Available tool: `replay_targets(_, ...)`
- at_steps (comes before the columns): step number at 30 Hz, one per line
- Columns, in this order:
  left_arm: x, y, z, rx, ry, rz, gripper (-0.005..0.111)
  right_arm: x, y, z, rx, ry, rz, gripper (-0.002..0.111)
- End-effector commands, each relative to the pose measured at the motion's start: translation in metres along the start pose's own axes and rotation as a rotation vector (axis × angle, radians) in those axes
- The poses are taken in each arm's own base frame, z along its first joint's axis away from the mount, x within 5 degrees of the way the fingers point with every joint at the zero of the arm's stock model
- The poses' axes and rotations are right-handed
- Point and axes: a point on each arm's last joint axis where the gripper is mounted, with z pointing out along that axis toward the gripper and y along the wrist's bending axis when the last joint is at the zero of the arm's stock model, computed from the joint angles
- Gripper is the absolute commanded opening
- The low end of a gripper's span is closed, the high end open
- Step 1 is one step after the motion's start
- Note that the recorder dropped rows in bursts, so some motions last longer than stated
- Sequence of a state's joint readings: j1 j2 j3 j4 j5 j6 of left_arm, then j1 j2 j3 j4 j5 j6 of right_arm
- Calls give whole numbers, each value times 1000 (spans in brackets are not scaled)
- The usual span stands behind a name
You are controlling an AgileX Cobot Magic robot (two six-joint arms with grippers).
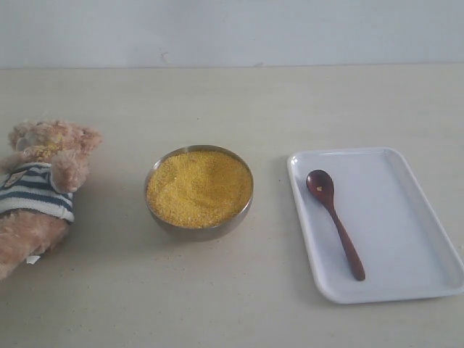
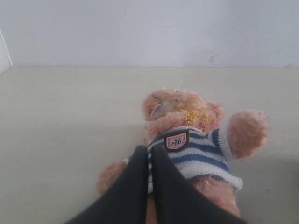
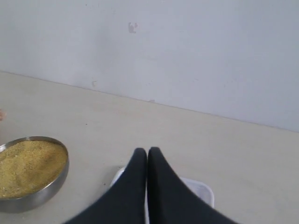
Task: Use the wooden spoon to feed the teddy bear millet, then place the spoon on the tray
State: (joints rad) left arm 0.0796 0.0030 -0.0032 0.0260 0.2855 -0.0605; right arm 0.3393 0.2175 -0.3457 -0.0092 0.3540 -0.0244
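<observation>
The wooden spoon (image 1: 338,225) lies flat on the tray (image 1: 406,217) at the right of the exterior frame, its bowl toward the far rim. That placement suggests the last step is done. The millet (image 1: 197,187) fills the metal bowl (image 1: 199,230) at centre. The teddy bear (image 1: 43,188) lies at the left edge of the table (image 1: 217,304), with stray grains (image 2: 194,115) on its face, likely from feeding. The left gripper (image 2: 149,151), by the bear, is pinched together and empty. The right gripper (image 3: 147,153), by the tray, is likewise closed on nothing.
</observation>
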Motion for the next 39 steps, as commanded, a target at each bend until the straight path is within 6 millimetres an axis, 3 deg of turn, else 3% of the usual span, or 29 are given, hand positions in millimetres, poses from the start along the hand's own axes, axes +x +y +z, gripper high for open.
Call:
replay_targets(1,1,0,0,-3,0,-1,4,22,-4,-9,90,-69,26,0)
replay_targets(8,1,0,0,-3,0,-1,4,66,-10,-5,246,-54,186,0)
replay_targets(15,1,0,0,-3,0,-1,4,90,-11,4,244,-33,203,0)
replay_targets(20,1,0,0,-3,0,-1,4,95,-10,4,240,14,228,0)
replay_targets(27,1,0,0,-3,0,-1,4,97,-6,4,180,53,98,0)
replay_targets(39,1,0,0,-3,0,-1,4,100,-4,4,150,87,115,0)
